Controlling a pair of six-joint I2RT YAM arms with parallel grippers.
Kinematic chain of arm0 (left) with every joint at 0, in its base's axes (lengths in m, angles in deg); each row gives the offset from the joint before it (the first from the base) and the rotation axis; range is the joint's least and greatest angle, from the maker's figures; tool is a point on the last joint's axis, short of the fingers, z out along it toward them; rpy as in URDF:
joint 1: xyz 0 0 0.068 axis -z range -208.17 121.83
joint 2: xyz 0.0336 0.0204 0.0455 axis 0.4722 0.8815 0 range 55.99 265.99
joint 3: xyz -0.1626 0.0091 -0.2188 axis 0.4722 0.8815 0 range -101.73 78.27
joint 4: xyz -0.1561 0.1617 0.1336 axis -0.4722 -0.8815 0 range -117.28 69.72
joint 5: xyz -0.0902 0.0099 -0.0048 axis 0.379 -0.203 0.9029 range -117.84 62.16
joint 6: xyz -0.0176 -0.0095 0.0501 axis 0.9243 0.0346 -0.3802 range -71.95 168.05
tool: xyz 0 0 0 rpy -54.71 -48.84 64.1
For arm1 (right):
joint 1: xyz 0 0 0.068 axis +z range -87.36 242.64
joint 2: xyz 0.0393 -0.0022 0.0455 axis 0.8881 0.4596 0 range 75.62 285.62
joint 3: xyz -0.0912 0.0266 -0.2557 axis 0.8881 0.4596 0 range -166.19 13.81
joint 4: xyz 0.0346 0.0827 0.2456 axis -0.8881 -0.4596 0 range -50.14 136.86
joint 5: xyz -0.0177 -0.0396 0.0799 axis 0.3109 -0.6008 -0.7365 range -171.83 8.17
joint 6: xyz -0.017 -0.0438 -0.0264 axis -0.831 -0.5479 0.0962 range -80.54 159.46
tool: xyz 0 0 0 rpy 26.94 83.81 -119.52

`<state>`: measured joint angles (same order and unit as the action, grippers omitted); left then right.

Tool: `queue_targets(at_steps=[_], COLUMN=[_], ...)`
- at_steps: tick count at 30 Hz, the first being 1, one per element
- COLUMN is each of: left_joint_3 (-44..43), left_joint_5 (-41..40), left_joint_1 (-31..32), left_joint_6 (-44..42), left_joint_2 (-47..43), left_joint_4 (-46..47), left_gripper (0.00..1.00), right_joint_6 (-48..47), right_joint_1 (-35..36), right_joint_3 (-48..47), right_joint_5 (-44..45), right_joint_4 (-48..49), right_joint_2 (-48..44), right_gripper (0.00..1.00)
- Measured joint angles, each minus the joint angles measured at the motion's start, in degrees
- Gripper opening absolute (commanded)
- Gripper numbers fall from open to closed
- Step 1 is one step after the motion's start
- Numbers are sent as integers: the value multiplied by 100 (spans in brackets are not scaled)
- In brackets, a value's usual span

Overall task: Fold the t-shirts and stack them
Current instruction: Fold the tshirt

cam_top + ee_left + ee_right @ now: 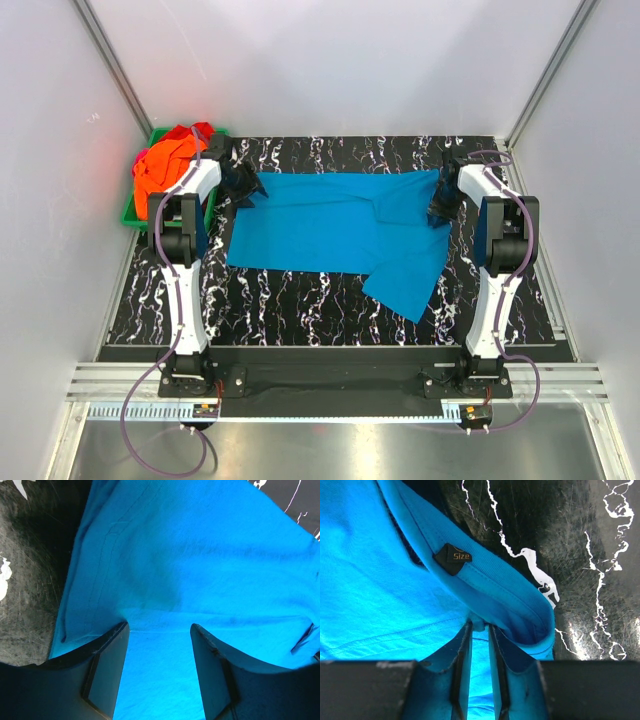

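A green bin (127, 216) sits beside the far-left corner of the black, white-veined tabletop (300, 300), between white walls (330, 60).

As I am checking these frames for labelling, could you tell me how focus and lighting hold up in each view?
Top external: even light, turquoise t-shirt crisp. Left wrist: cloth slightly soft, a dim shadow patch mid-frame, left fingers dark. Right wrist: sharp enough to read the size tag; right fingers shaded.

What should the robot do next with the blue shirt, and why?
Probably shut the left gripper on the blue shirt. The right gripper pinches the cloth by the collar, but the left one's jaws stand open over the cloth, so only one end is held.
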<state>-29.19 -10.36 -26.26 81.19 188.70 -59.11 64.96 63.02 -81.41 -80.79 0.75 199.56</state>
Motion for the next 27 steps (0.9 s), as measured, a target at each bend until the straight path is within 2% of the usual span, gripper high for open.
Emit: queue_targets(at_steps=[10, 18, 20, 24, 27], left_joint_3=[9, 24, 24, 24, 24], left_joint_5=[-2, 0, 0, 0, 0], left_joint_1=[-2, -2, -2, -2, -2], left_joint_6=[31, 52, 55, 59, 61], left_joint_2=[-2, -11, -11, -13, -11], left_joint_4=[11, 28, 28, 28, 28], left_gripper=[60, 60, 60, 60, 60], right_joint_6=[0, -11, -20, -22, -20], right_joint_1=[0, 0, 0, 0, 0], right_joint_3=[-44, -96, -98, -107, -109], right_joint_5=[4, 9, 26, 52, 55], right_joint_4=[2, 122, 122, 125, 125], right_joint_2=[0, 2, 4, 55, 79], right_gripper=[21, 8, 9, 17, 16])
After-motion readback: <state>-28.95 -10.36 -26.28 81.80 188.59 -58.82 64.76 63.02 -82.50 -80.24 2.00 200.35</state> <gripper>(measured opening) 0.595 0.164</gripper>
